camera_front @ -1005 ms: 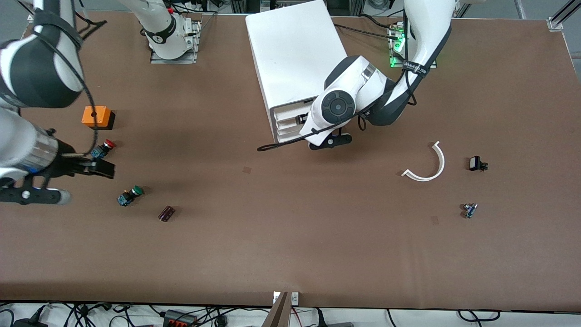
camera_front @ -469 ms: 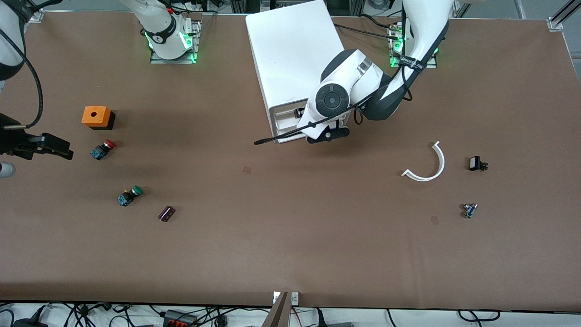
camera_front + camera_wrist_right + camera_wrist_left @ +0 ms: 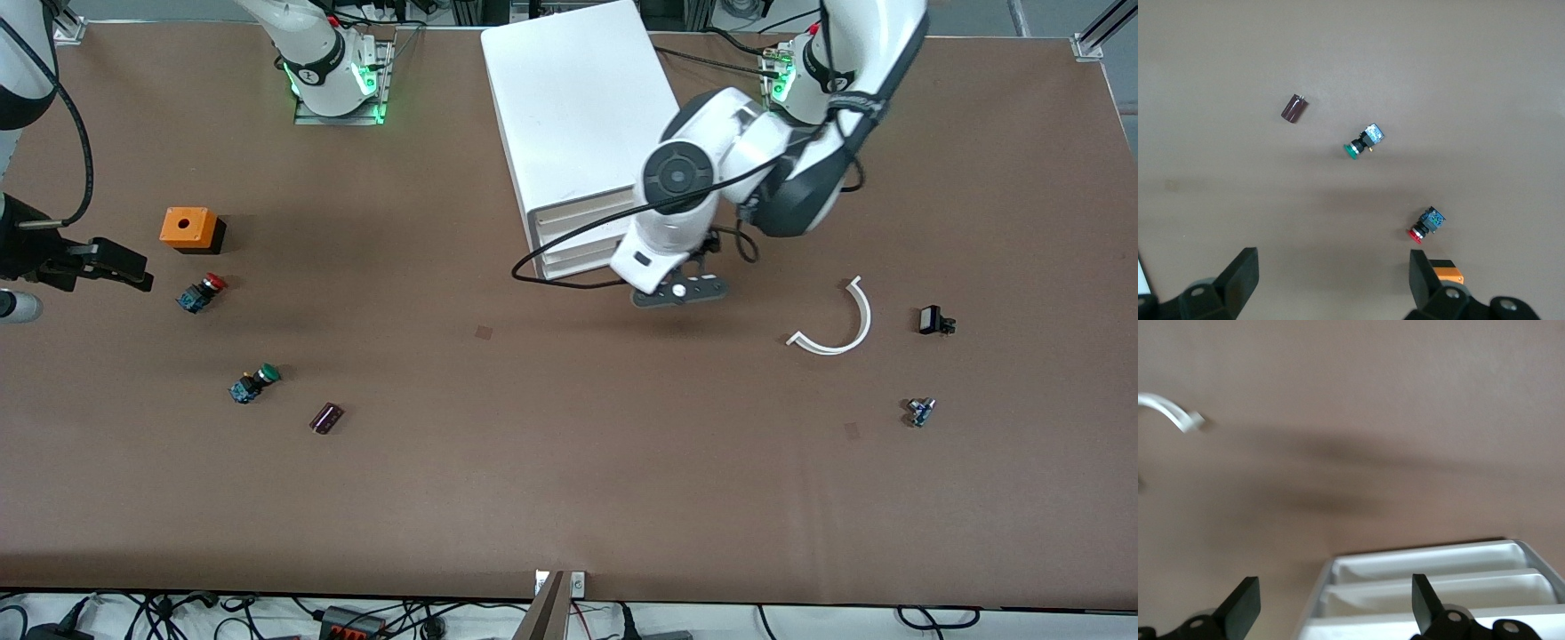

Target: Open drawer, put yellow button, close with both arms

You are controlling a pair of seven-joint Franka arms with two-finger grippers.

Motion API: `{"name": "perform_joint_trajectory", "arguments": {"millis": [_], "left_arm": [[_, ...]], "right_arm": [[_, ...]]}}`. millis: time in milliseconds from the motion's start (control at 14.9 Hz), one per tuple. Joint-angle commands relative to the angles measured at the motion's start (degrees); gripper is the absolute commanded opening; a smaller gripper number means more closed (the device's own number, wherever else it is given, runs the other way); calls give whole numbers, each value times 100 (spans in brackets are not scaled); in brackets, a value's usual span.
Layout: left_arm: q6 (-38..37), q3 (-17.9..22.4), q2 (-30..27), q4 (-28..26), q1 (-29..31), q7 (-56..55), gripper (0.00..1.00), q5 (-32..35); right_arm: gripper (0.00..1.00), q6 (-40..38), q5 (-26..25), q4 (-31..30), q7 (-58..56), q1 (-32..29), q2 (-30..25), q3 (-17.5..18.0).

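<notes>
The white cabinet [image 3: 569, 107] stands at the middle of the table's robot side, and its front faces the front camera. Its top drawer [image 3: 582, 213] looks shut, flush with the two below. The yellow button is hidden from all views. My left gripper [image 3: 677, 292] is open and empty, over the table just in front of the cabinet's corner at the left arm's end. The left wrist view shows its spread fingers [image 3: 1245, 603] and the cabinet front [image 3: 1431, 590]. My right gripper [image 3: 133, 267] is open and empty at the right arm's end of the table, beside the red button [image 3: 202, 292].
An orange box [image 3: 189, 228], a green button [image 3: 254, 383] and a dark purple cylinder [image 3: 326, 418] lie near the right gripper. A white curved strip [image 3: 840, 320], a small black part [image 3: 933, 320] and a small blue part [image 3: 920, 411] lie toward the left arm's end.
The top drawer went from part open to shut. My left gripper then drew back from the cabinet front toward the front camera. My right gripper withdrew toward the right arm's end of the table.
</notes>
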Motion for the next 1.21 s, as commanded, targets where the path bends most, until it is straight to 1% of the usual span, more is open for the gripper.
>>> {"name": "perform_joint_trajectory", "arguments": {"millis": [0,268,402,469,603,670,804,871,938,1072,1139], "left_arm": [[-599,-77,-188,431,574,890,100,121],[-1101,-86,-688,581,1198,1865,100,95],[-1128,-95,-952,573,1638,2384,100,25],[-1128,-43,-1214,494,1709,2726,100,-63],[-1146,132,-1514,327,1885,3446,100,-160],[-1137,403,-1681,257,1877,3685,100,-343],[-962,1211,-2181,-312,1685,4290,100,-966],[-770,1458,-2410,-663,1649,4711,100,-1047],[-411,1565,-2656,-1015,1649,4924,100,-1039],[432,1767,-2982,-1604,1640,4796,100,-1048],[654,1786,-3044,-1738,1640,4647,100,-1057]], "right_arm": [[100,94,-8,-362,60,-81,-292,93],[100,216,-17,-1134,60,-99,-863,93],[100,348,-26,-1451,34,-99,-1100,93],[100,401,-78,-1557,34,-99,-1171,93],[100,419,-105,-1636,42,-99,-1207,93],[100,401,-140,-1628,16,-99,-1207,93],[100,244,-175,-1628,-2,-99,-1215,93],[100,165,-167,-1593,33,-99,-1215,93],[100,138,-132,-1593,68,-90,-1215,93],[100,146,-149,-1593,86,-82,-1242,111],[100,172,-167,-1593,69,-90,-1242,120]]}}
